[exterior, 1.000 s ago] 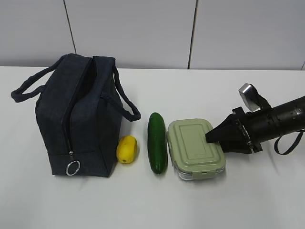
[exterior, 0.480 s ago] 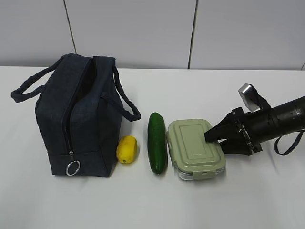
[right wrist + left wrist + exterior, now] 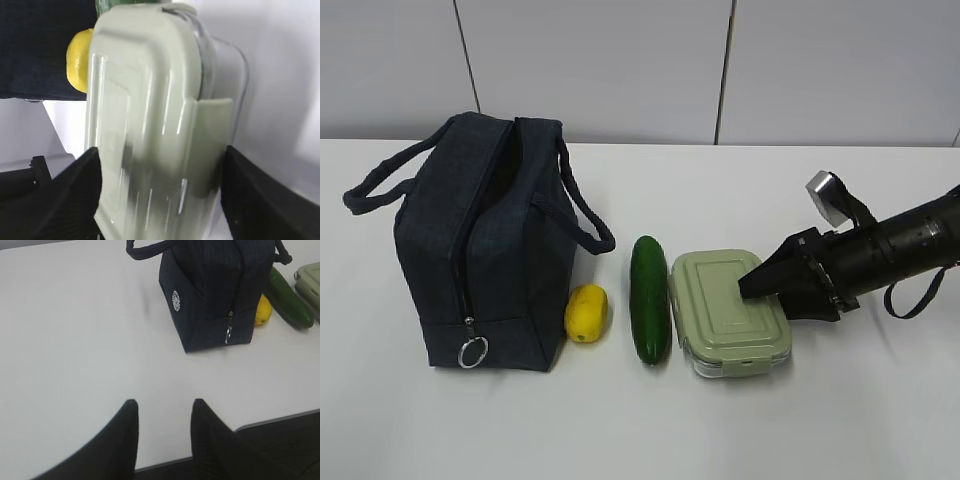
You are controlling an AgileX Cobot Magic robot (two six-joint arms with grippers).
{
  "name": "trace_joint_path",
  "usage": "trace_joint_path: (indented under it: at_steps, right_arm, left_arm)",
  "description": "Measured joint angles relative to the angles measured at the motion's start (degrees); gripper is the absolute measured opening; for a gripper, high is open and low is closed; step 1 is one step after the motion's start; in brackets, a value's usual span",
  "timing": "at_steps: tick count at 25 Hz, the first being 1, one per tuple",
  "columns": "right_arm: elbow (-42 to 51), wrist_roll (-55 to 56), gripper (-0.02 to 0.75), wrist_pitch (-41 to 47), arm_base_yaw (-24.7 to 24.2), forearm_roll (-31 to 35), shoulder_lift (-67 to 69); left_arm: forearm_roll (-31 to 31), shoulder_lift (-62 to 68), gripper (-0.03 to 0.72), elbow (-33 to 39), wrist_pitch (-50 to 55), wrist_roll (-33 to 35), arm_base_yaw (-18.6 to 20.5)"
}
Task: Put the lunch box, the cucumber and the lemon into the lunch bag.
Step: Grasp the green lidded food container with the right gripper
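Wide right jaws sit either side of the clear lunch box with a green lid (image 3: 150, 125); my left wrist view shows left jaws part open, empty.

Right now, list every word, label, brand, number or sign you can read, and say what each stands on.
No text can be read in any view.
Lunch bag: a small round white emblem on its end panel, too small and blurred to read.
Lunch box: plain green lid, no lettering visible.
Cucumber, lemon: no stickers or marks visible.
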Motion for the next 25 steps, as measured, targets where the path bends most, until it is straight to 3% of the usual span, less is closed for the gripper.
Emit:
trace_joint_path:
  at_steps: [8, 25]
  right_arm:
    - [-0.08, -0.61, 0.498, 0.00, 0.00, -0.66, 0.00]
    - [-0.57, -1.57, 0.494, 0.00, 0.00, -0.21, 1.16]
  left_arm:
    - [0.00, 0.00, 0.238, 0.00, 0.00, 0.00, 0.00]
    - [0.00, 0.00, 0.238, 0.00, 0.00, 0.00, 0.00]
